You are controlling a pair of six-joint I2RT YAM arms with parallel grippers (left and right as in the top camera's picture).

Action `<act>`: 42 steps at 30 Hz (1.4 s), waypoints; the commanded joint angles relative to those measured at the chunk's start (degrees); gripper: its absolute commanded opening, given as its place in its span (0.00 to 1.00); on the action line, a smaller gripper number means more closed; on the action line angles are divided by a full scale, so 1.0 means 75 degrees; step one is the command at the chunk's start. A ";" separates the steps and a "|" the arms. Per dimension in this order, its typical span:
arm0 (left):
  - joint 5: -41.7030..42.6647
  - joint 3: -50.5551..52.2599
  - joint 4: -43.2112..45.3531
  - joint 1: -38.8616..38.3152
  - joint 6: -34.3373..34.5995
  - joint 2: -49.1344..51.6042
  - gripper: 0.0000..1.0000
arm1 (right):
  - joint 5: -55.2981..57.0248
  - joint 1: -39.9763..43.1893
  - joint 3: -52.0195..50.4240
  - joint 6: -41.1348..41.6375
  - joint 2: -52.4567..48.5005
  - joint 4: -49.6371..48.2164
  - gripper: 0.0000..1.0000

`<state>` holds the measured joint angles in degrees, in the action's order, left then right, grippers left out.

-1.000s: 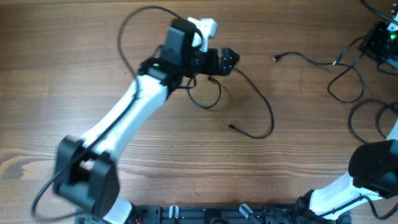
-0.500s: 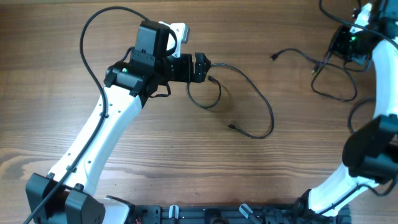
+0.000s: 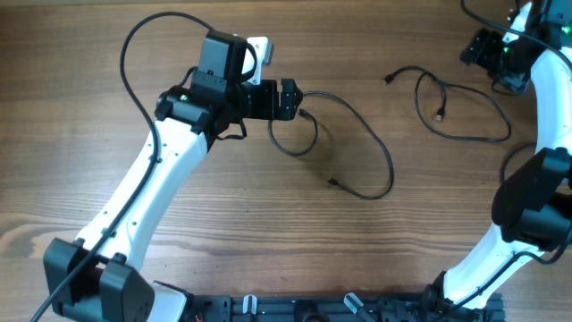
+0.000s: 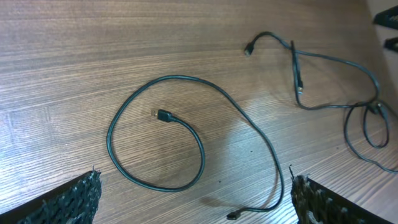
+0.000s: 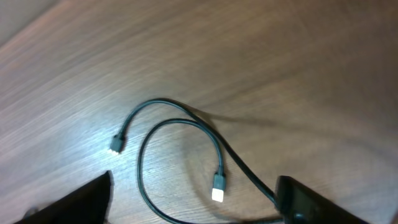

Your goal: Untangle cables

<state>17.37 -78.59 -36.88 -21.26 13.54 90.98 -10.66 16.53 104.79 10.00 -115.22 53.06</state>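
Above table (image 3: 268,233): left hand (image 3: 290,98) wide apart, holding nothing; right hand (image 3: 474,50) apart over cables (image 4: 203,155).

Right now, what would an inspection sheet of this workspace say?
Surface: wooden table, bare grain.
Job's things: looped black cable by the left arm; second black cable, with a silver plug, lying apart near the right arm.
Clutter: nothing seen.
Grippers: left gripper open, empty, by the looped cable; right gripper open, empty.
Cables: thick black arm wire arcs off the left arm.
Surroundings: dark rail at the near edge.
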 commanded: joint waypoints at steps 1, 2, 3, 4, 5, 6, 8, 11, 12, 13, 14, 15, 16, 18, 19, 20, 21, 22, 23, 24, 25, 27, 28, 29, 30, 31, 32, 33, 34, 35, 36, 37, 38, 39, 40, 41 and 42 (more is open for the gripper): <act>-0.0070 0.0090 0.0026 0.0035 -0.0154 0.0233 1.00 | 0.0262 0.0006 0.0163 -0.1740 -0.0347 -0.0015 0.99; -0.0070 0.0090 0.0029 0.0035 -0.0154 0.0242 1.00 | 0.0338 0.0006 0.0163 -0.1961 -0.0516 -0.0023 1.00; -0.0070 0.0090 0.0023 0.0035 -0.0154 0.0242 1.00 | 0.0312 0.0006 0.0163 -0.2072 -0.0720 -0.0052 1.00; -0.0070 0.0090 0.0017 0.0035 -0.0154 0.0242 1.00 | 0.0096 0.0006 0.0163 -0.2139 -0.0935 -0.0047 1.00; -0.0070 0.0090 0.0020 0.0035 -0.0154 0.0242 1.00 | -0.0143 0.0006 0.0163 -0.2180 -0.1081 -0.0003 1.00; -0.0070 0.0090 0.0023 0.0035 -0.0154 0.0242 1.00 | -0.0472 0.0006 0.0163 -0.2340 -0.1204 0.0119 0.99; -0.0070 0.0090 0.0020 0.0035 -0.0152 0.0242 1.00 | -0.0659 0.0003 0.0163 -0.2326 -0.1282 0.0420 0.96; -0.0070 0.0090 0.0020 0.0035 -0.0152 0.0242 1.00 | -0.1413 0.0003 0.0163 -0.2337 -0.1288 0.0874 0.72; -0.0070 0.0090 0.0020 0.0035 -0.0152 0.0242 1.00 | -0.1737 0.0003 0.0163 -0.2340 -0.1288 0.0982 0.62; -0.0070 0.0090 0.0020 0.0035 -0.0152 0.0242 1.00 | -0.2095 -0.0003 0.0163 -0.2340 -0.1288 0.1075 0.52; -0.0070 0.0090 0.0020 0.0035 -0.0152 0.0242 1.00 | -0.2506 -0.0012 0.0163 -0.2337 -0.1288 0.1148 0.40; -0.0070 0.0090 0.0017 0.0035 -0.0152 0.0242 1.00 | -0.3077 -0.0035 0.0163 -0.2320 -0.1288 0.1195 0.35; -0.0070 0.0090 0.0017 0.0035 -0.0152 0.0242 1.00 | -0.3398 -0.0096 0.0163 -0.1976 -0.1288 0.1195 0.24; -0.0070 0.0090 0.0017 0.0035 -0.0152 0.0242 1.00 | -0.3337 -0.0286 0.0163 -0.0895 -0.1288 0.1020 0.14; -0.0070 0.0090 0.0020 0.0035 -0.0152 0.0242 1.00 | -0.3142 -0.0443 0.0163 -0.0391 -0.1288 0.0886 0.11; -0.0070 0.0090 0.0017 0.0035 -0.0154 0.0242 1.00 | -0.2378 -0.0731 0.0163 0.0507 -0.1288 0.0717 0.06; -0.0070 0.0090 0.0015 0.0035 -0.0152 0.0242 1.00 | -0.1577 -0.1032 0.0163 0.1253 -0.1288 0.0583 0.04; -0.0070 0.0090 -0.0006 0.0035 -0.0154 0.0242 1.00 | -0.0906 -0.1352 0.0163 0.1778 -0.1291 0.0428 0.04; -0.0070 0.0090 -0.0035 0.0035 -0.0154 0.0242 1.00 | -0.0163 -0.1702 0.0163 0.2224 -0.1291 0.0280 0.04; -0.0070 0.0090 -0.0052 0.0035 -0.0152 0.0242 1.00 | 0.0484 -0.1967 0.0163 0.2669 -0.1294 0.0227 0.04; -0.0070 0.0090 -0.0067 0.0035 -0.0154 0.0242 1.00 | 0.0866 -0.2159 0.0163 0.2932 -0.1297 0.0195 0.04; -0.0070 0.0090 -0.0064 0.0035 -0.0154 0.0242 1.00 | 0.1419 -0.2658 0.0163 0.3156 -0.1329 -0.0003 0.12; -0.0070 0.0090 -0.0064 0.0035 -0.0154 0.0242 1.00 | 0.1670 -0.2798 0.0160 0.3214 -0.1343 -0.0073 0.17; -0.0070 0.0090 -0.0064 0.0035 -0.0154 0.0242 1.00 | 0.1990 -0.2996 0.0134 0.3293 -0.1416 -0.0166 0.22; -0.0070 0.0090 -0.0064 0.0035 -0.0154 0.0242 1.00 | 0.2022 -0.3101 0.0114 0.3287 -0.1501 -0.0219 0.23; -0.0070 0.0090 -0.0067 0.0035 -0.0154 0.0242 1.00 | 0.2020 -0.3171 0.0114 0.3290 -0.1617 -0.0227 0.24; -0.0070 0.0090 -0.0067 0.0035 -0.0154 0.0242 1.00 | 0.2017 -0.3258 0.0114 0.3284 -0.1789 -0.0251 0.27; -0.0070 0.0090 -0.0067 0.0035 -0.0154 0.0242 1.00 | 0.2020 -0.3328 0.0114 0.3264 -0.1909 -0.0277 0.28; -0.0070 0.0090 -0.0067 0.0035 -0.0154 0.0242 1.00 | 0.2025 -0.3375 0.0114 0.3238 -0.1999 -0.0294 0.30; -0.0070 0.0090 -0.0067 0.0035 -0.0154 0.0242 1.00 | 0.2022 -0.3404 0.0114 0.3238 -0.2136 -0.0335 0.31; -0.0070 0.0090 -0.0070 0.0035 -0.0154 0.0242 1.00 | 0.2022 -0.3407 0.0111 0.3249 -0.2247 -0.0361 0.32; -0.0070 0.0090 -0.0090 0.0035 -0.0154 0.0242 1.00 | 0.2022 -0.3407 0.0111 0.3238 -0.2326 -0.0391 0.32; -0.0070 0.0090 -0.0111 0.0035 -0.0154 0.0242 1.00 | 0.2025 -0.3410 0.0087 0.3214 -0.2372 -0.0414 0.32; -0.0073 0.0090 -0.0117 0.0035 -0.0154 0.0242 1.00 | 0.2022 -0.3410 0.0082 0.3089 -0.2422 -0.0455 0.32; -0.0073 0.0090 -0.0117 0.0035 -0.0154 0.0242 1.00 | 0.2022 -0.3413 0.0073 0.2920 -0.2477 -0.0495 0.33; -0.0073 0.0090 -0.0117 0.0035 -0.0154 0.0242 1.00 | 0.2022 -0.3413 0.0067 0.2795 -0.2547 -0.0516 0.33; -0.0073 0.0090 -0.0117 0.0035 -0.0154 0.0242 1.00 | 0.2025 -0.3413 0.0067 0.2632 -0.2626 -0.0495 0.33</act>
<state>17.37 -78.56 -37.74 -21.26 13.54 92.27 3.11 -8.71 104.95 32.64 -132.14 49.39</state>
